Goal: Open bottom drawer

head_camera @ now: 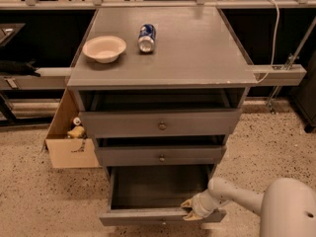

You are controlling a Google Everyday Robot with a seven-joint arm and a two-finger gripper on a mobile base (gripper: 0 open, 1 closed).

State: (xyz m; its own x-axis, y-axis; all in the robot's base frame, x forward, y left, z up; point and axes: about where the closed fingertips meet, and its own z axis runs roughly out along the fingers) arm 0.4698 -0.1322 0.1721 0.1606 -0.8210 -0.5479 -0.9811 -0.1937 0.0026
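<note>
The grey cabinet (197,58) is sitting dead centre, and the bottom drawer (143,216) is hanging out of its base, pulled far enough forward that its dark inside is showing all the way to the back. It's the lowest of the three, sitting right under the middle drawer (197,155), which is lying nearly flush with the cabinet front, same as the taller top drawer (113,124) above it.

The gripper (189,210) is sitting at the pulled-out front of the bottom drawer, right of its middle. Its jaws are opening around the top lip of the drawer front, one yellowish fingertip (186,203) reaching inside and the other lying on the outer face (at least that's how it's looking to me). The white arm (237,194) is coming in from the cabinet's lower right, low over the floor.

On the cabinet top, a cream bowl (104,48) is resting near the left edge, and a blue soda can (146,37) is lying on its side just right of the bowl, not touching it. A cardboard box (69,149) with a few small things in it is standing open against the cabinet's left side.
</note>
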